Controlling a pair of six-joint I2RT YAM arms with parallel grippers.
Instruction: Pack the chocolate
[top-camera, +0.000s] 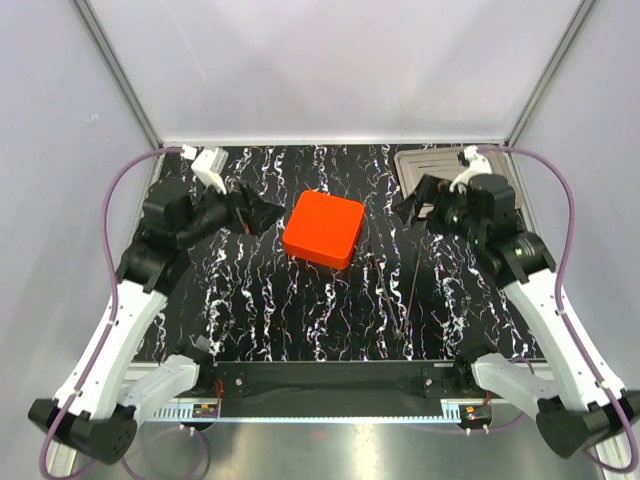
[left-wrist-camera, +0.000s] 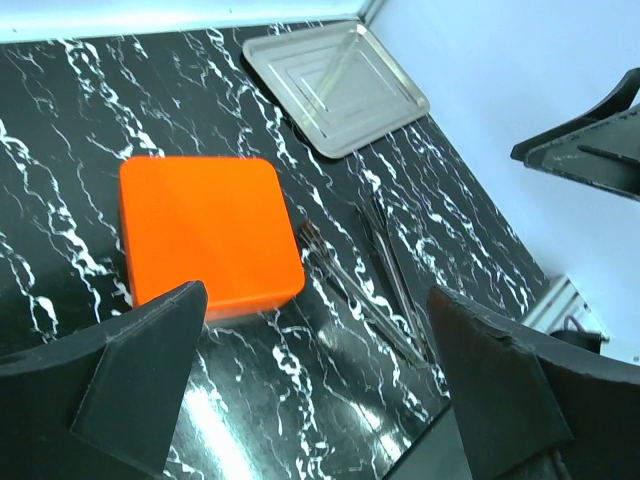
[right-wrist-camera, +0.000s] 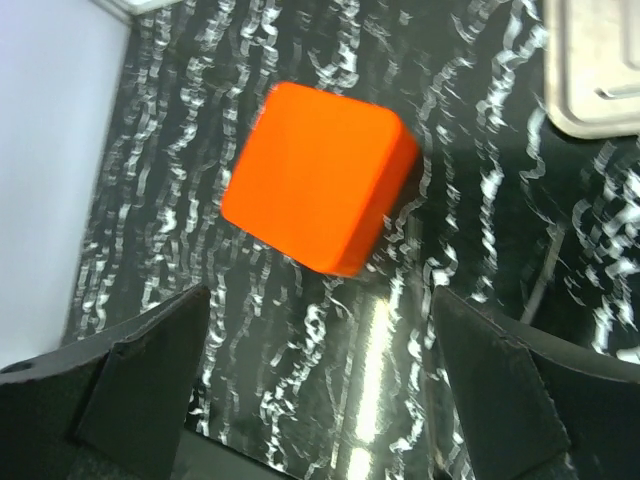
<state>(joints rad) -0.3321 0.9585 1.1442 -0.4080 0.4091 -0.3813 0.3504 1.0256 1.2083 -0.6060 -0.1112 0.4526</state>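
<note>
No chocolate pieces show in any view. The orange square box (top-camera: 323, 229) lies closed, lid on, at the middle of the black marbled table; it also shows in the left wrist view (left-wrist-camera: 207, 236) and the right wrist view (right-wrist-camera: 318, 176). My left gripper (top-camera: 268, 213) is open and empty just left of the box, above the table (left-wrist-camera: 318, 385). My right gripper (top-camera: 408, 210) is open and empty to the right of the box, above the table (right-wrist-camera: 318, 385).
A silver metal tray (top-camera: 428, 166) lies empty at the back right, also in the left wrist view (left-wrist-camera: 335, 84). Metal tongs (top-camera: 404, 296) lie on the table right of the box, seen in the left wrist view (left-wrist-camera: 372, 280). White walls enclose the table.
</note>
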